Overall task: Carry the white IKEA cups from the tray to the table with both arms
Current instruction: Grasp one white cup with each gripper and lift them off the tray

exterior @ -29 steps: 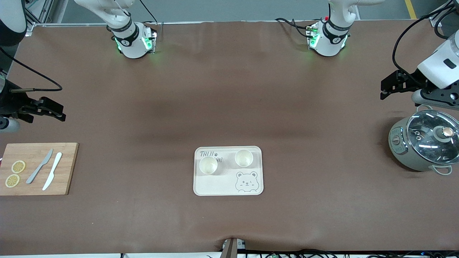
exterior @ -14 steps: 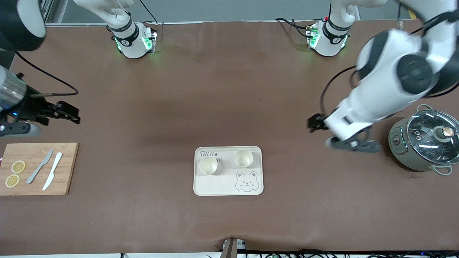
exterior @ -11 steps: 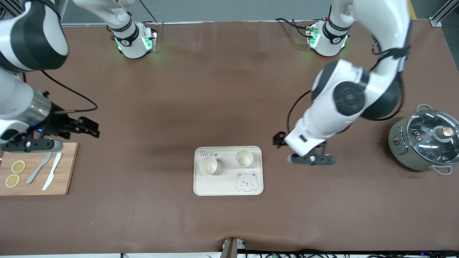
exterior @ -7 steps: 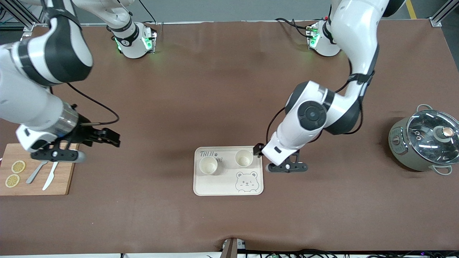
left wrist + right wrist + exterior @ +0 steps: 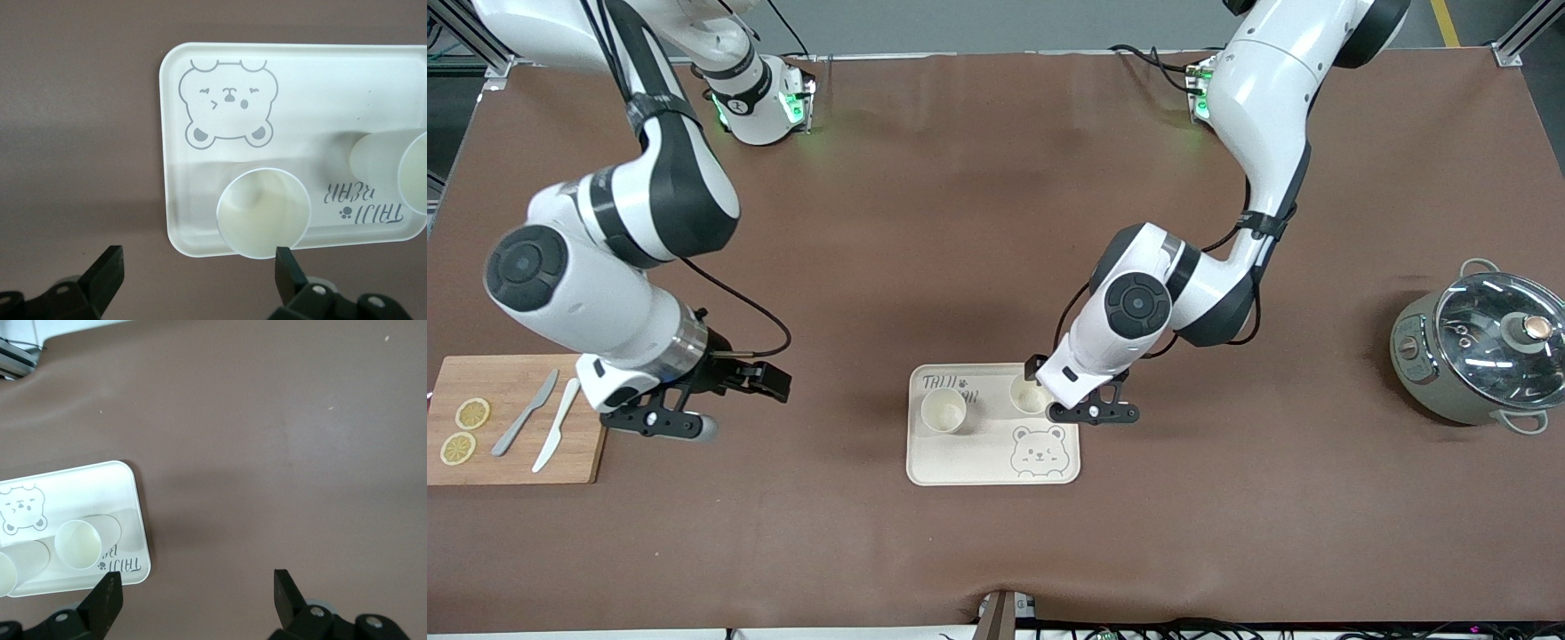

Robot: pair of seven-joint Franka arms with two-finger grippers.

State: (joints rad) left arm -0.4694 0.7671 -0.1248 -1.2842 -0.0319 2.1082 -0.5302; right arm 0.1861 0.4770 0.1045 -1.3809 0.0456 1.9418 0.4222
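Observation:
Two white cups stand upright on the bear-printed tray (image 5: 996,462): one (image 5: 943,411) toward the right arm's end, the other (image 5: 1028,394) toward the left arm's end. My left gripper (image 5: 1042,379) is open and empty, still well above the tray's edge beside the second cup. In the left wrist view that cup (image 5: 263,213) lies just ahead of the open gripper (image 5: 198,273), close to one finger; the other cup (image 5: 400,167) is at the frame's edge. My right gripper (image 5: 763,380) is open and empty over bare table between the cutting board and the tray. The right wrist view shows its open gripper (image 5: 195,593), the tray (image 5: 127,487) and a cup (image 5: 77,543).
A wooden cutting board (image 5: 587,444) at the right arm's end carries a grey knife (image 5: 527,412), a white knife (image 5: 558,436) and two lemon slices (image 5: 472,413). A grey pot (image 5: 1480,356) with a glass lid stands at the left arm's end.
Both arms swung in from the table's ends toward the tray. The left gripper came down toward the nearer-end cup; the right gripper passed the cutting board. The cups have not moved.

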